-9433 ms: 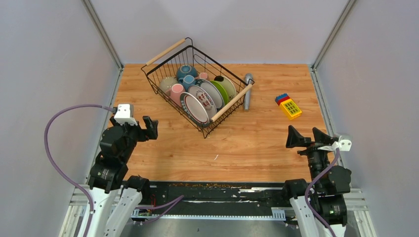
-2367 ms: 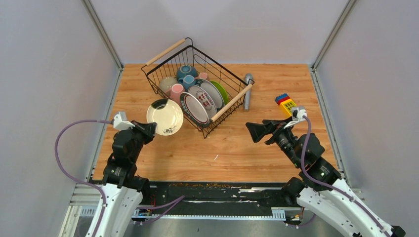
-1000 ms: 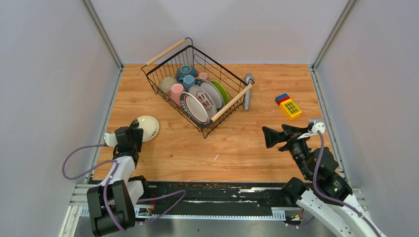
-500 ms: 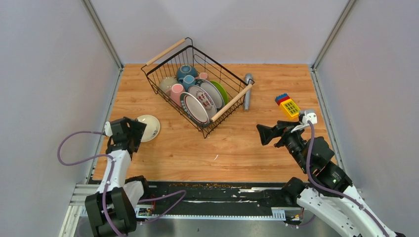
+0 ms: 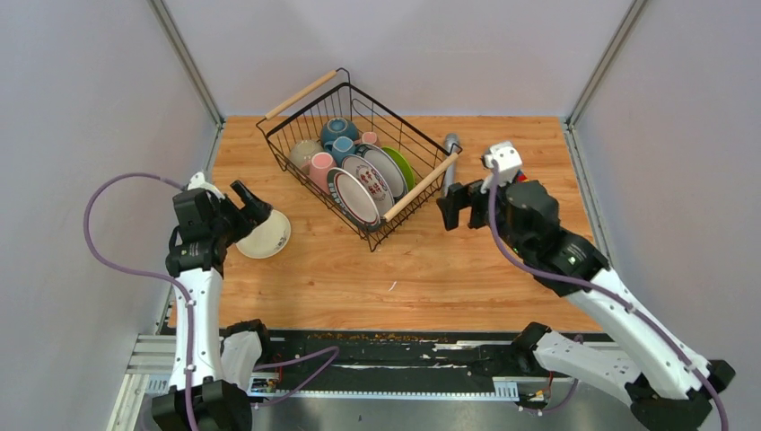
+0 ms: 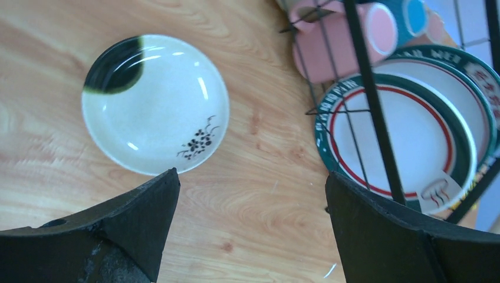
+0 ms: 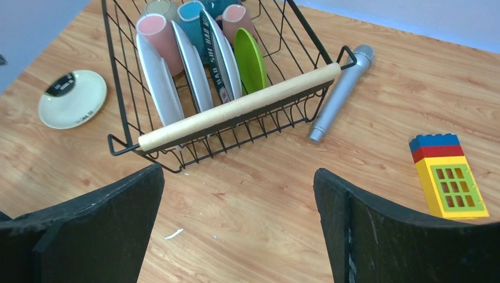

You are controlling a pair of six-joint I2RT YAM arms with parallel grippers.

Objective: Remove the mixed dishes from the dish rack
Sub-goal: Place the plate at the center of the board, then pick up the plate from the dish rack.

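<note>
**A:** How far along, starting at the left of the overhead view?

**B:** Barely begun, by the look of it. At left, only one cream plate [image 5: 265,235] out, lying flat on the surface [image 5: 449,269], well apart from the dish rack [image 5: 420,186]. Near it, the left claw [image 6: 250,183], spread wide, gripping nothing.

**A:** And upper centre?

**B:** Inside the rack, nearly everything left to lift. Patterned plates [image 5: 353,197] on edge, a lime-green plate [image 7: 250,59] behind them. At the far end, pink mugs [image 7: 154,29], a blue-grey mug [image 5: 341,146], a teal bowl [image 5: 339,128] and a beige bowl [image 5: 303,151].

**A:** Right of that?

**B:** Just beside the rack, a grey cylinder [image 7: 339,97], then a toy block [image 7: 448,174]; neither to be unloaded. Facing the rack's near handle, the right claw [image 7: 237,174], likewise spread apart and empty. Probably lining up for a plate.
</note>
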